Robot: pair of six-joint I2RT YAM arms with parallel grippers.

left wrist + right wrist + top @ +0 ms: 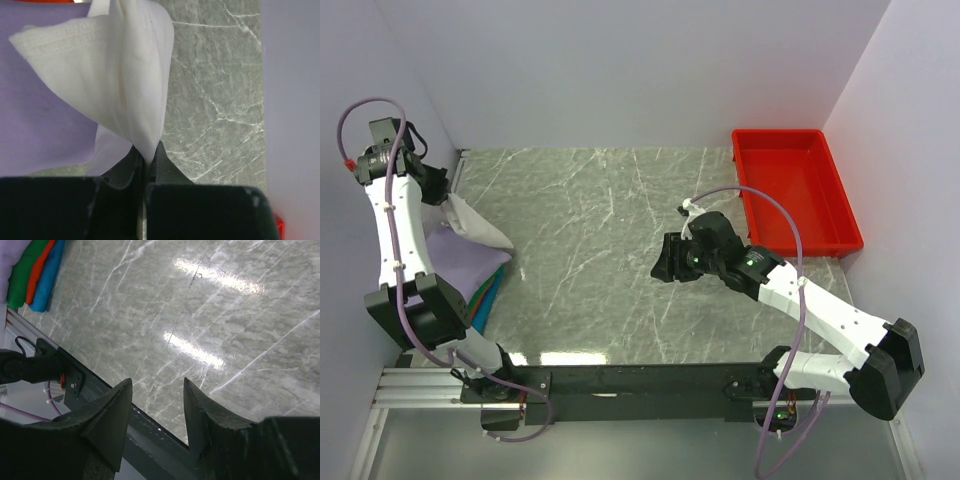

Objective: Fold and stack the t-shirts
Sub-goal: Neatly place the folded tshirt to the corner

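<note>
My left gripper (448, 198) is shut on the white t-shirt (475, 225), which hangs from it at the far left. In the left wrist view the white cloth (125, 85) is pinched between the fingers (162, 162); its gripper (148, 155) is above the lavender shirt (35, 115). The stack lies below: lavender (460, 262) on top, green, orange and blue edges (488, 297) beneath. The stack's coloured edges also show in the right wrist view (32, 272). My right gripper (665, 268) is open and empty over the middle of the table; it shows in its wrist view (156, 390). The chest print is hidden.
A red plastic tray (795, 190) stands at the back right against the wall. White walls close in the table on the left, back and right. The dark rail (640, 378) with the arm bases runs along the near edge.
</note>
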